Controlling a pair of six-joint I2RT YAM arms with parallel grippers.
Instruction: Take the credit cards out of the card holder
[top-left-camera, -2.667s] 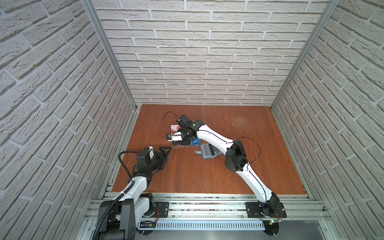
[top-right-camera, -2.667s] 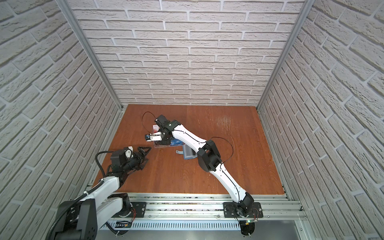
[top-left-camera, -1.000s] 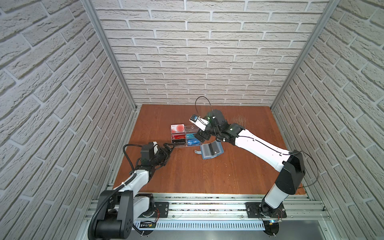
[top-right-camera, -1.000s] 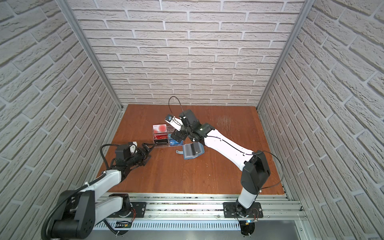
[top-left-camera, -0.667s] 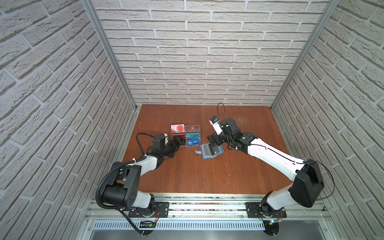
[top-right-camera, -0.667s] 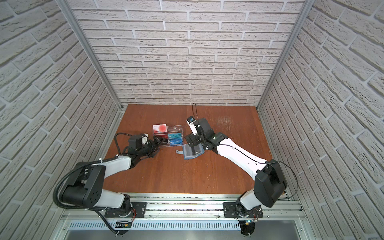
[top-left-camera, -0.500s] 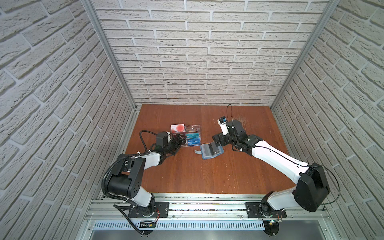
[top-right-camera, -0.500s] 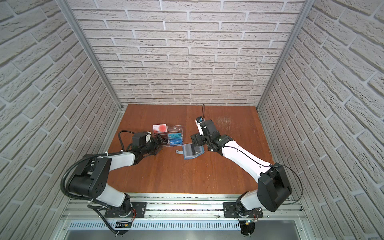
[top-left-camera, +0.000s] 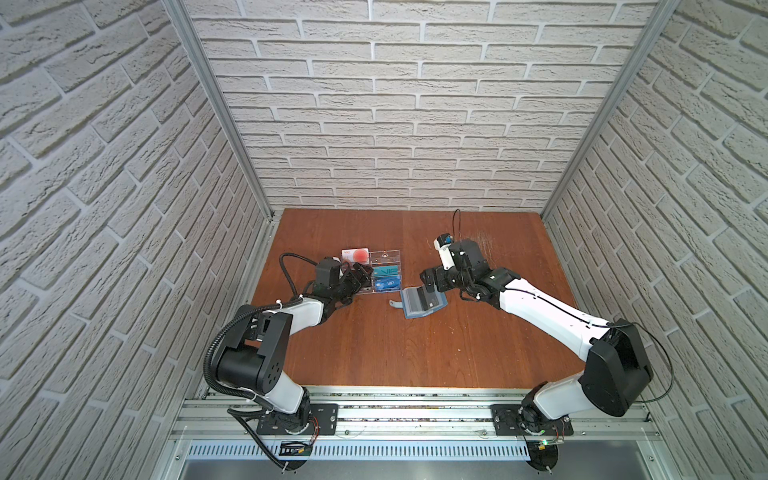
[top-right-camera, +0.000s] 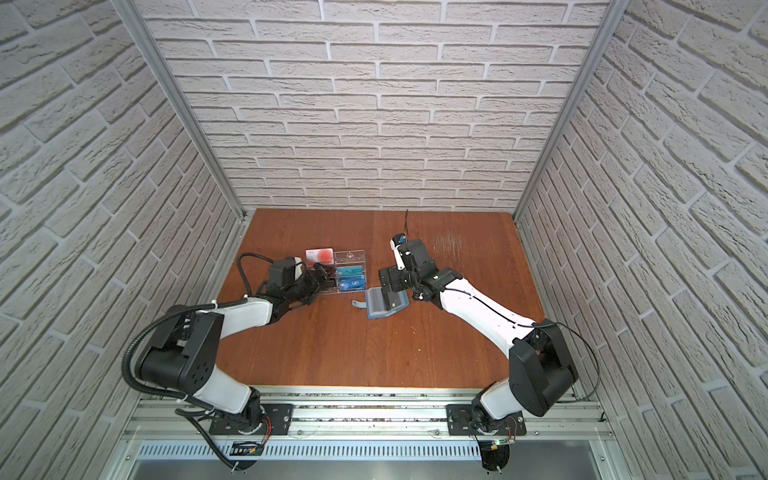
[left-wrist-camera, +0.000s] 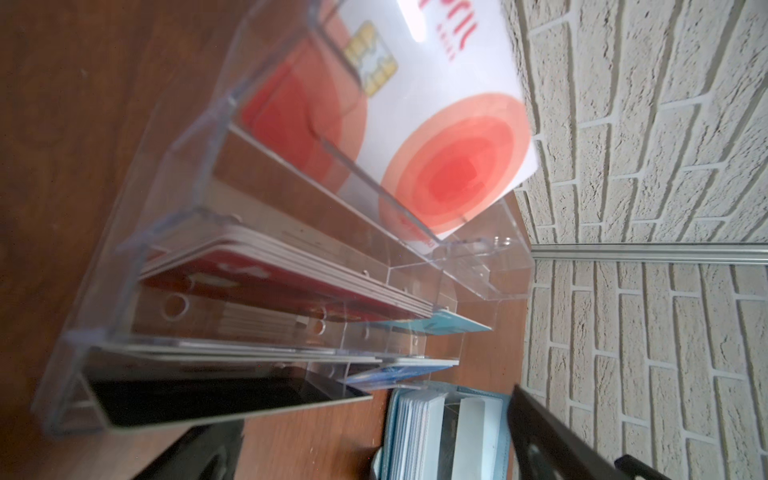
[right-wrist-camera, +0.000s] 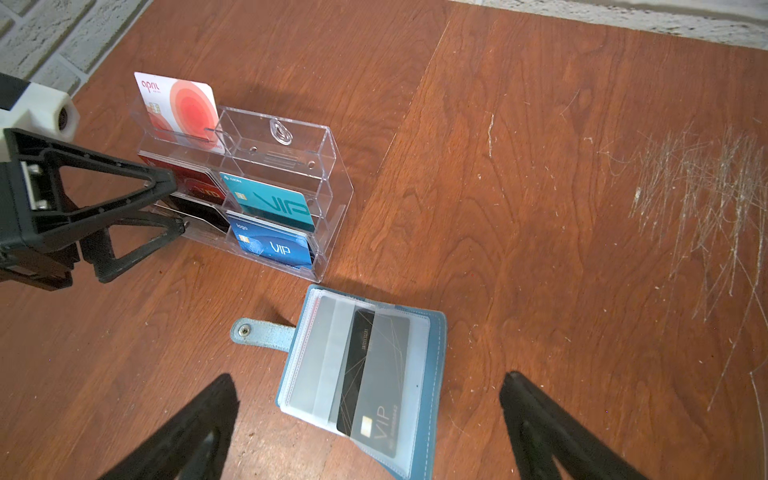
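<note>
The left pincer (right-wrist-camera: 176, 205) stands wide and holds nothing. Its fingertips are at the left end of the clear rack (top-left-camera: 386, 270), one by the middle row and one by the bottom row. Whether they touch the rack cannot be told.

The rack stands on the table (top-left-camera: 415, 353), left of the middle, with three rows of two compartments. In the left column a white card (right-wrist-camera: 178, 108) with a red circle stands upright in the top row. A stack of red cards (left-wrist-camera: 270, 278) fills the middle row and a dark card (left-wrist-camera: 208, 399) sits in the bottom row. In the right column the top compartment holds no card, a teal card (right-wrist-camera: 270, 201) is in the middle one and a blue card (right-wrist-camera: 274, 245) in the bottom one.

Just beside the rack's near right corner, right up against it, the card holder (top-left-camera: 422, 301) lies open and flat on the table. It is turned a little askew, with its strap (right-wrist-camera: 262, 332) pointing left. A black card (right-wrist-camera: 370, 374) lies slanted in the clear sleeve on top, and in the left wrist view more pale sleeves show edge-on under it.

The right pincer (right-wrist-camera: 369, 377) hangs over the card holder with its jaws wide, one finger to each side of it, gripping nothing
</note>
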